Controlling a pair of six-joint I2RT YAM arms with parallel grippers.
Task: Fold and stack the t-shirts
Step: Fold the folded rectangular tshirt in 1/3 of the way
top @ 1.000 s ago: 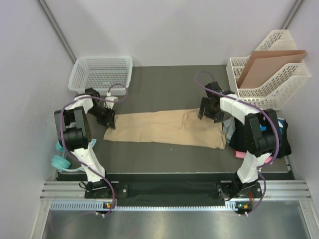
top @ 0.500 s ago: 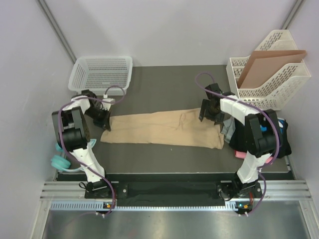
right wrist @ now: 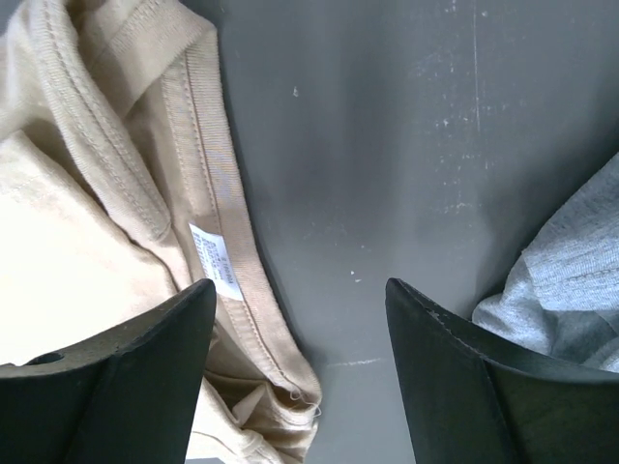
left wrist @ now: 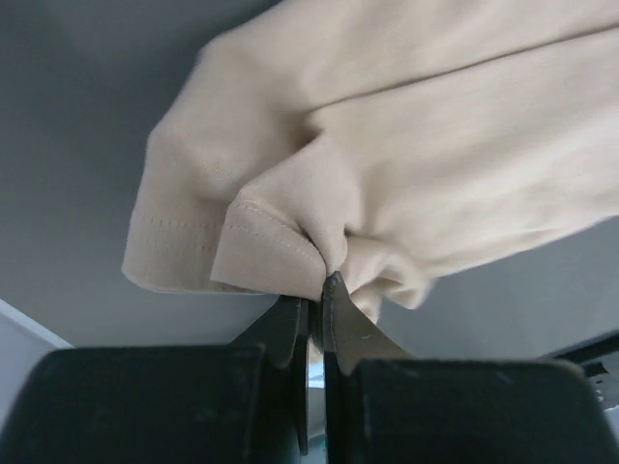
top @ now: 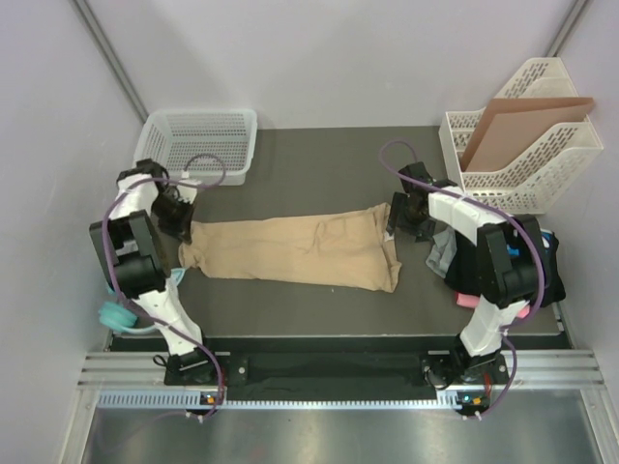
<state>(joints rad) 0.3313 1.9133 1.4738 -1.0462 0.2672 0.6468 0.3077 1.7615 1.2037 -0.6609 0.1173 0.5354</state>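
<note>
The tan t-shirt (top: 290,249) lies folded in a long strip across the middle of the dark mat. My left gripper (top: 180,224) is shut on its left end; the left wrist view shows the hem (left wrist: 280,246) bunched between the closed fingers. My right gripper (top: 399,220) is open and empty at the shirt's right end. In the right wrist view the collar with its white label (right wrist: 215,261) lies by my left finger (right wrist: 116,377). A grey shirt (top: 443,253) lies just right of my right gripper, also in the right wrist view (right wrist: 571,290). A black and pink pile (top: 546,266) is mostly hidden behind the right arm.
A white mesh basket (top: 198,143) stands at the back left. A white file rack (top: 527,145) holding a brown cardboard sheet (top: 517,121) stands at the back right. A teal item (top: 118,311) lies off the mat's left edge.
My left gripper has pulled the tan shirt's left end leftward. The shirt's right end has slid left, away from the grey shirt. My right gripper stays open and nearly in place.
</note>
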